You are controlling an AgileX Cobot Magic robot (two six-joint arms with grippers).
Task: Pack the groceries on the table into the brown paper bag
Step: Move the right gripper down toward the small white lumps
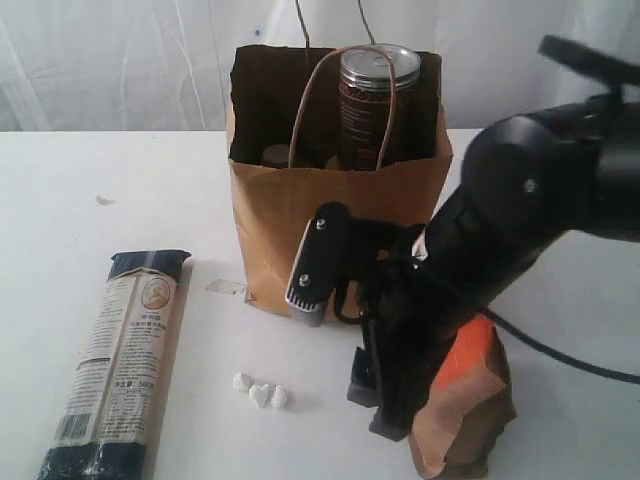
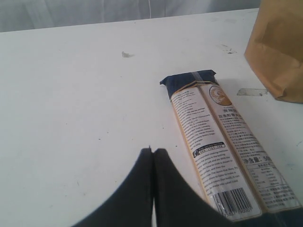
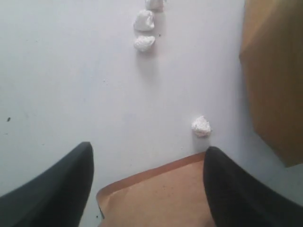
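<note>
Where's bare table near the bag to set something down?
Widest bare stretch: the table left of the brown paper bag, beyond the far end of the pasta packet. Between packet and bag it's narrow, with white crumbs and a tape scrap. Right of the bag is crowded: the right arm over the brown pouch.

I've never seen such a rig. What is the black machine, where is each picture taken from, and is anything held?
It is a robot with two arms, each ending in a two-fingered pincer. One picture looks on from off the arms; the other two come from wrist cameras. On the white table stands a brown paper bag with a lidded jar inside. Near it lie a dark-blue pasta packet, white crumbs and a brown pouch with an orange label. The right pincer is open, fingers either side of the pouch's edge. The left pincer is shut, empty, near the packet. Nothing is held.
</note>
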